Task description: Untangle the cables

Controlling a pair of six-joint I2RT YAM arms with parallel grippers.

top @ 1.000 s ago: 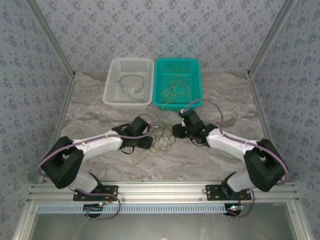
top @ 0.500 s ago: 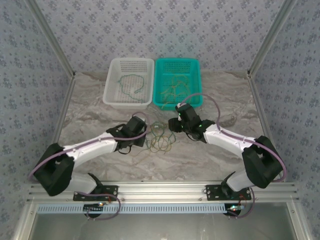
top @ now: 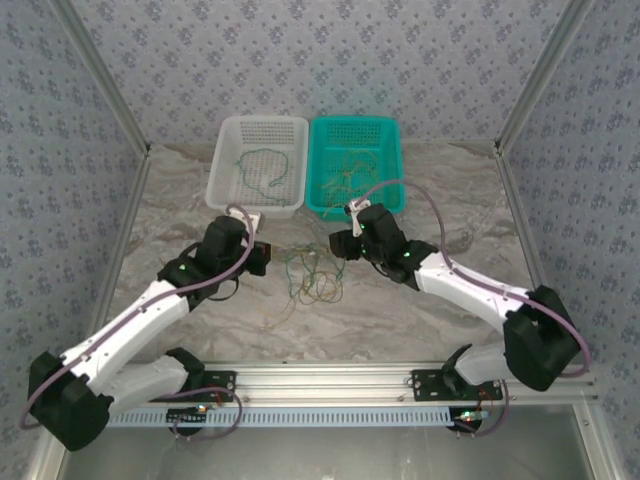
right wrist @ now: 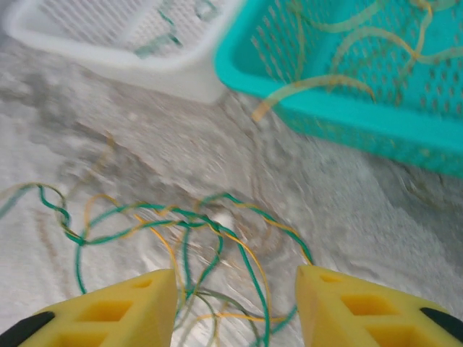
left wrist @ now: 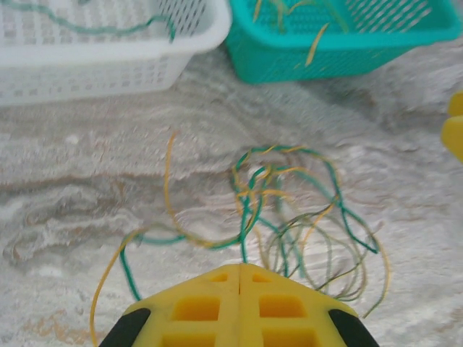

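Marbled desk [top: 180,230]: cables [top: 312,278] tangled just in front of teal basket [top: 355,212]; left tool [left wrist: 240,269], newly pinched shut, apparently on a green strand, raised and moved left; right tool [right wrist: 235,282] parted over tangle. Pulling-apart likely beginning.

The cables [top: 312,275] are dark green and yellow-tan strands. They lie on a bench [top: 440,205] marbled in grey and beige. The white basket [top: 222,170] and the teal basket [top: 398,170] both have perforated mesh walls. The left hand [left wrist: 239,269] and right hand [right wrist: 235,289] have bright yellow fingers with black patches. The walls [top: 320,60] carry a pale blue-grey small-flower print.
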